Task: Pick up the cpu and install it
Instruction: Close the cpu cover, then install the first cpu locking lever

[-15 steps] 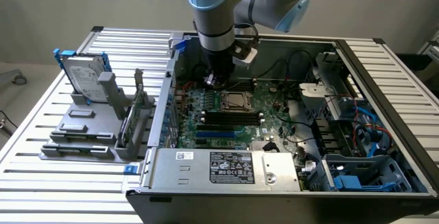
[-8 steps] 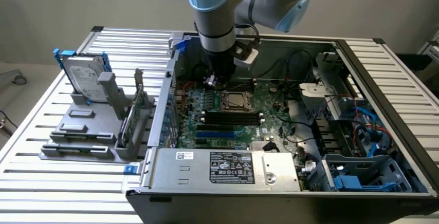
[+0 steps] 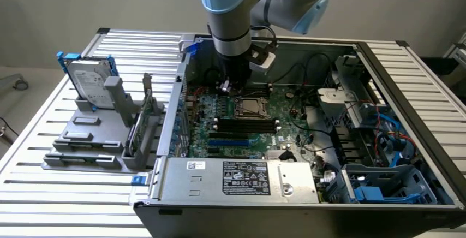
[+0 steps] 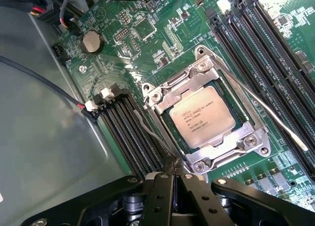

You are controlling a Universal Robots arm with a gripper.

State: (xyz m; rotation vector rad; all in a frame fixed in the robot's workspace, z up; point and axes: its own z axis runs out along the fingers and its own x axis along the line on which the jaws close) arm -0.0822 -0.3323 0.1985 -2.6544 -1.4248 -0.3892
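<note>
The cpu (image 4: 203,116), a small square chip with a shiny silver top and printed text, lies flat inside the metal-framed socket (image 4: 162,95) on the green motherboard. In the exterior view the cpu (image 3: 251,107) sits mid-board inside the open computer case. My gripper (image 4: 173,173) hovers just beside the socket's edge, its two black fingers pressed together with nothing between them. From outside, the gripper (image 3: 231,87) hangs over the board just behind the socket, toward the exterior view's left.
Black memory slots (image 4: 135,132) flank the socket, and a thin wire lever (image 4: 275,117) runs along one side. A silver hard drive (image 3: 91,79) stands in a grey fixture (image 3: 87,140) outside the case. The power supply (image 3: 240,178) and cables crowd the case front and right.
</note>
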